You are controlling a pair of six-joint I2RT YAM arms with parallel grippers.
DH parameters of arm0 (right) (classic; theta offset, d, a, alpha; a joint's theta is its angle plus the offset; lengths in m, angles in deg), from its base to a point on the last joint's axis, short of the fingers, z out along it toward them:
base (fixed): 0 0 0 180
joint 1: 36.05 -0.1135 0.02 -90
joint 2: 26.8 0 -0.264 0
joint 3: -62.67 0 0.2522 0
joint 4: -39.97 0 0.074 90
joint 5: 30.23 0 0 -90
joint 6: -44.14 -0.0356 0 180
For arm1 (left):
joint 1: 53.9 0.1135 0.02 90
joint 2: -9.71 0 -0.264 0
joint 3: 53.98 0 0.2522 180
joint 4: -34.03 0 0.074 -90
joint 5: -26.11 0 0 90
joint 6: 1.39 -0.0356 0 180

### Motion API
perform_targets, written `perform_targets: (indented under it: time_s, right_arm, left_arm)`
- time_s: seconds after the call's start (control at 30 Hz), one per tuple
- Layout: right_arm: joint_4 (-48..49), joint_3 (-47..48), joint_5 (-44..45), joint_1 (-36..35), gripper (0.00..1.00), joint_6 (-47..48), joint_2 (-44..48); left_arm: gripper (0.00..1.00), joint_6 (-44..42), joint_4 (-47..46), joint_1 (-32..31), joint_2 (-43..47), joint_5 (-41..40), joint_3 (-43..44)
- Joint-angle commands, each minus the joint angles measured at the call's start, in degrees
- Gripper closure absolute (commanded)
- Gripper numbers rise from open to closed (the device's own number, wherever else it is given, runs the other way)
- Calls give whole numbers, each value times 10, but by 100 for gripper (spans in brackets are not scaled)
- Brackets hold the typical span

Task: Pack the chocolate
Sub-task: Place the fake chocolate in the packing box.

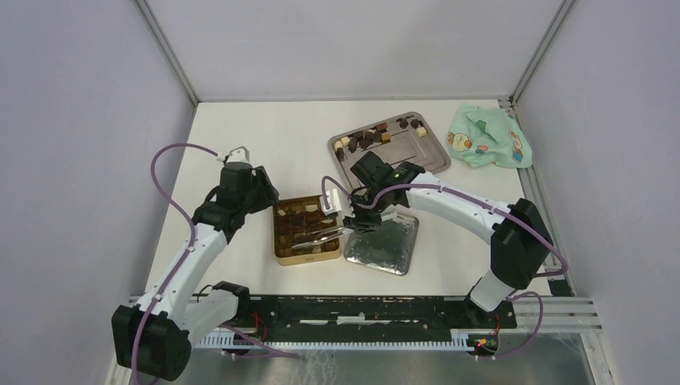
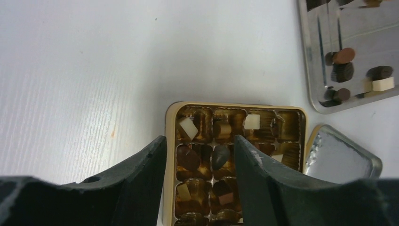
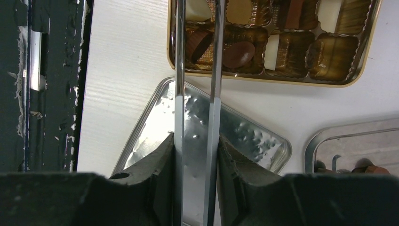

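**A:** Where is the chocolate now?

**B:** Some pieces sit in the cells of the gold tin, mid-bench toward the near edge. The rest lie on the silver tray toward the far right corner.

**A:** And the claws?

**B:** The right gripper is clamped on the tongs. Their blades reach over the tin's near cells with a brown piece between them. I cannot tell whether it is pinched or just lying there. The left gripper hovers over the tin's left side with its fingers apart, holding nothing.

**A:** How should the placing go?

**B:** I'd lower the tips straight into one cell, well clear of the neighbouring pieces. Then ease the squeeze slowly so the blades spring apart without flicking the piece out. The tin looks light, so the left fingers could steady its wall. The blades should lift straight up, away from the lid beside it.
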Motion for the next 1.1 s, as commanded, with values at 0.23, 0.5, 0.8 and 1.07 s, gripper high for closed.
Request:
perform_targets:
  time_s: [0.23,0.5,0.8,1.07]
  right_arm:
    - [10,30,-21,-4,54,-9,15]
    - [-4,39,-82,48,56,-7,56]
    - [32,14,-120,219,57,-40,81]
    - [69,11,-50,354,57,-82,31]
  left_arm:
    - [38,57,45,-2,104,25,35]
    - [17,94,2,-2,177,83,18]
    - [0,170,-74,-2,255,114,-46]
    - [1,176,-77,-2,258,124,-57]
